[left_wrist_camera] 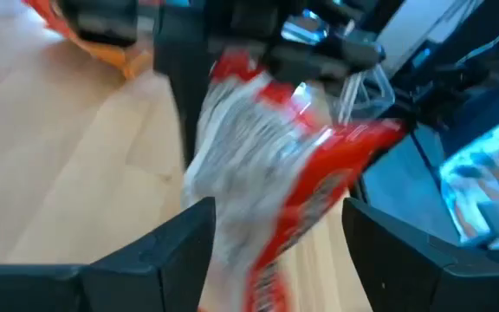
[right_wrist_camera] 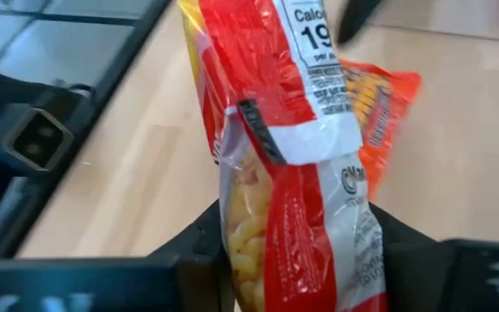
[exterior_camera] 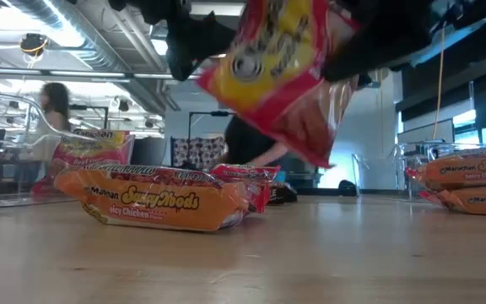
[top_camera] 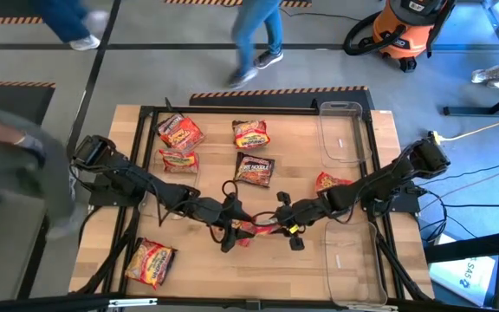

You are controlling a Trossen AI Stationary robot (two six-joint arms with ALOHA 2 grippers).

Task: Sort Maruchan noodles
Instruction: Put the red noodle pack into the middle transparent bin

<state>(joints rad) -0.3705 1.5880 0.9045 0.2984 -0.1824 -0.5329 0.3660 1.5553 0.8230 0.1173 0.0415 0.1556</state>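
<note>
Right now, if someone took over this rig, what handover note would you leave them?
Right gripper: fingers closed on a red-and-yellow noodle packet, held up above the table near mid-front.
Left gripper: fingers open on either side of that same packet; looks like a hand-off to the right arm.
On the table: five loose packets, among them a dark one at centre and one at the front left corner.
Done: an orange packet lies by the clear bins on the right; whether inside one, I cannot tell.
Left: place the held packet, then sort the loose ones.
</note>
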